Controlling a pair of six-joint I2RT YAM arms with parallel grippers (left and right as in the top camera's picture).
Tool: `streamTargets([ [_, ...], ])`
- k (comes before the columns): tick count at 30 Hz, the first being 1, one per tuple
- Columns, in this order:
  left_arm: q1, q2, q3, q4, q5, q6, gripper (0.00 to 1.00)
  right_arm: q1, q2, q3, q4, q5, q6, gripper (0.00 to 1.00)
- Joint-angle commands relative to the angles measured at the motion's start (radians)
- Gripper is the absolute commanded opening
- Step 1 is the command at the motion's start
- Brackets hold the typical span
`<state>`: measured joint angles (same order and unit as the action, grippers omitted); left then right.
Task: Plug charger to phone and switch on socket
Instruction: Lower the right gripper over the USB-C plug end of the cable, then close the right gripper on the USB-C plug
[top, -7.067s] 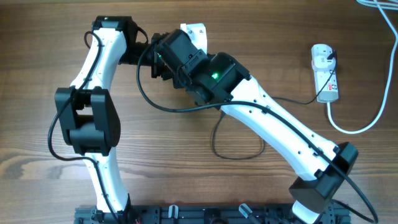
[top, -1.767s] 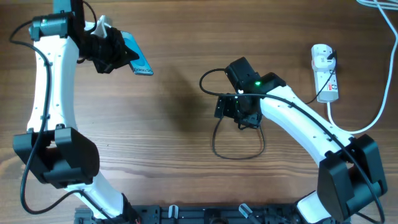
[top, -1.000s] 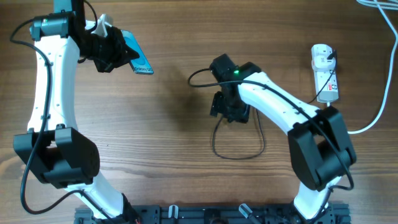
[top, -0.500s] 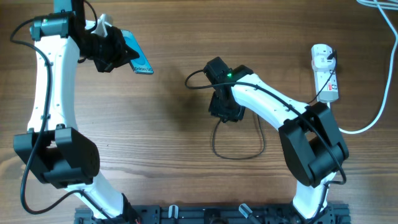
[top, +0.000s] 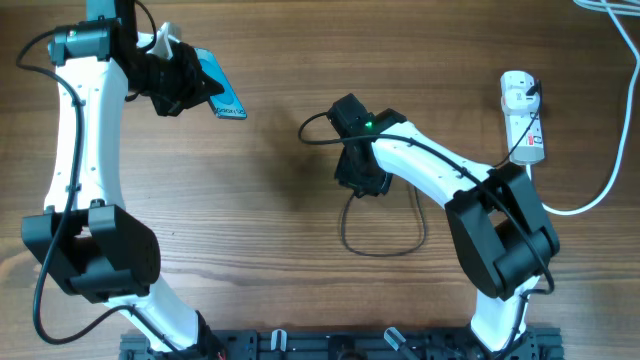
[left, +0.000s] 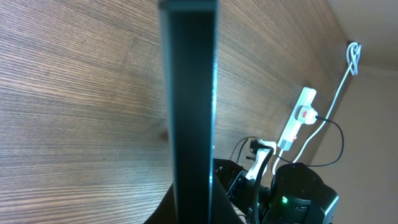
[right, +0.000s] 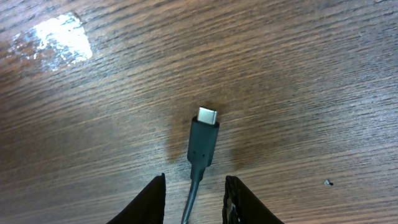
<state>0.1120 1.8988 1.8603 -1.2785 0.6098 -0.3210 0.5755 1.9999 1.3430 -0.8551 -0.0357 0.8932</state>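
The phone (top: 222, 96), its teal screen up, hangs above the table at the far left, and my left gripper (top: 178, 80) is shut on it. In the left wrist view the phone (left: 189, 112) shows edge-on as a dark slab between my left gripper's jaws (left: 194, 214). The charger's black cable (top: 344, 232) loops mid-table. Its connector tip (right: 204, 138) lies flat on the wood. My right gripper (right: 196, 202) is low over it, open. The thin cable runs between the fingers (right: 155, 200) with a gap on each side. The socket (top: 523, 120) lies at the far right.
A thick white cord (top: 590, 200) trails from the socket toward the right edge. A white plug sits in the socket's far end. The socket (left: 298, 115) and the right arm (left: 301, 199) also show in the left wrist view. The arm bases stand along the near edge.
My right gripper has shifted right and settled over the cable end, and its jaws have narrowed around the cable. The left arm has moved left and its gripper has shut on the phone.
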Motion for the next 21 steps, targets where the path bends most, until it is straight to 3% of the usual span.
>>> streamTargets([
  [1, -0.003, -0.006, 0.006, 0.005, 0.009, -0.005, 0.04, 0.004, 0.044, -0.008, 0.001, 0.035, 0.025, 0.33],
  [21, -0.003, -0.006, 0.006, 0.011, 0.009, -0.005, 0.04, 0.004, 0.079, -0.009, -0.024, -0.026, 0.025, 0.32],
])
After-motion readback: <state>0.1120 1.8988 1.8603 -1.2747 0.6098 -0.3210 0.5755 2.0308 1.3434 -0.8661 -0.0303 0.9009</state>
